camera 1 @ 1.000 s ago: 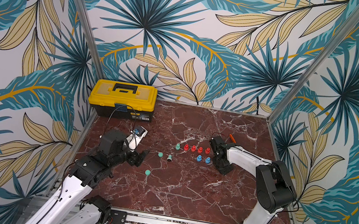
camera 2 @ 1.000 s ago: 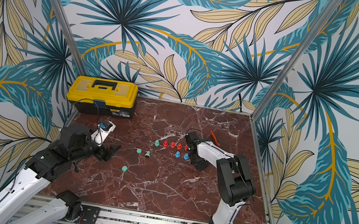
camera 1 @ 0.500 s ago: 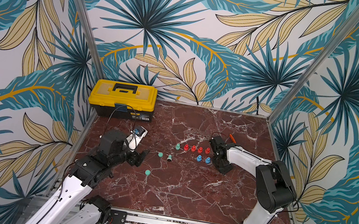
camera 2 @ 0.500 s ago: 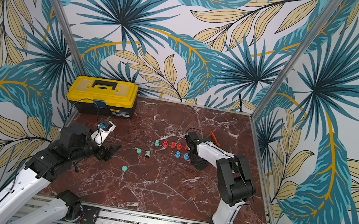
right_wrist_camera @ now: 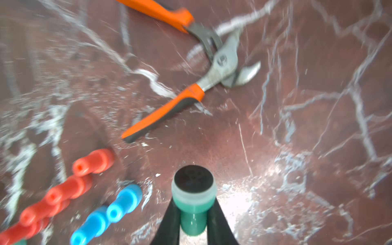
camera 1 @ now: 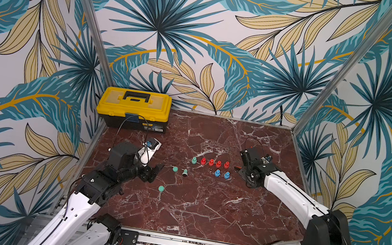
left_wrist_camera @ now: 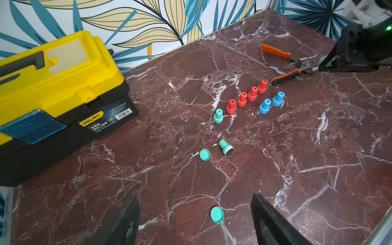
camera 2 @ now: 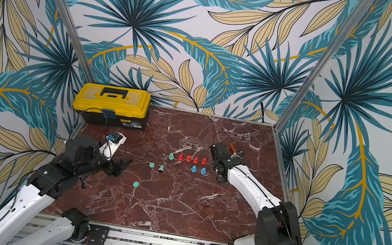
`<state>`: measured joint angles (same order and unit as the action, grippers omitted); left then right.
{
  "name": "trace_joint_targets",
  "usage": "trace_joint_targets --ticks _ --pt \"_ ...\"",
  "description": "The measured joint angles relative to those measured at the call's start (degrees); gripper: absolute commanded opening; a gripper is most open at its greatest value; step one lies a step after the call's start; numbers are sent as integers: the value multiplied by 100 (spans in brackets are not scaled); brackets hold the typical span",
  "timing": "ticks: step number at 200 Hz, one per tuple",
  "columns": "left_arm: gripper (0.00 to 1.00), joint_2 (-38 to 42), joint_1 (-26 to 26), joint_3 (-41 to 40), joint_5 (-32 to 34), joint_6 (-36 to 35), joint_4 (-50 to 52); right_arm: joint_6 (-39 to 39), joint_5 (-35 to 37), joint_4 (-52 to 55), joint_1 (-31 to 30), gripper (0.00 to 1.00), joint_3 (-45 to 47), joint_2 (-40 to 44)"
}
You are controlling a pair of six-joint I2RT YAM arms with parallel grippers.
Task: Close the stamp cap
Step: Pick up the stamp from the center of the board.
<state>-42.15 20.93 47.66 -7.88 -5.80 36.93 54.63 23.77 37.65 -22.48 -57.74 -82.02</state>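
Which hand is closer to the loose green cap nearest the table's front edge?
Left. The left hand hovers just beside the cap; the right hand is far across the table, near the pliers.

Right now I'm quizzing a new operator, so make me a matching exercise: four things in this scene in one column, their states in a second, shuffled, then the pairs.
Things:
1 toolbox
2 pliers
3 left gripper
4 right gripper

States:
a shut on a green stamp
b lying flat, handles spread
c lid closed, handle folded down
d open, holding nothing

Pairs: 1-c; 2-b; 3-d; 4-a
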Motion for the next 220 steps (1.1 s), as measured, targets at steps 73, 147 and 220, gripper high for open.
trace_joint_targets --ticks 73,147,220 --pt "78 -879 76 785 -734 1082 15 -3195 -1364 -1182 2 0 422 1462" --pt "76 -2142 964 1637 -841 2116 -22 -6502 -4756 -2009 0 2 455 1519" --pt "72 -3086 1674 2035 -1040 3265 -175 -8633 -6067 -1980 -525 2 411 1377"
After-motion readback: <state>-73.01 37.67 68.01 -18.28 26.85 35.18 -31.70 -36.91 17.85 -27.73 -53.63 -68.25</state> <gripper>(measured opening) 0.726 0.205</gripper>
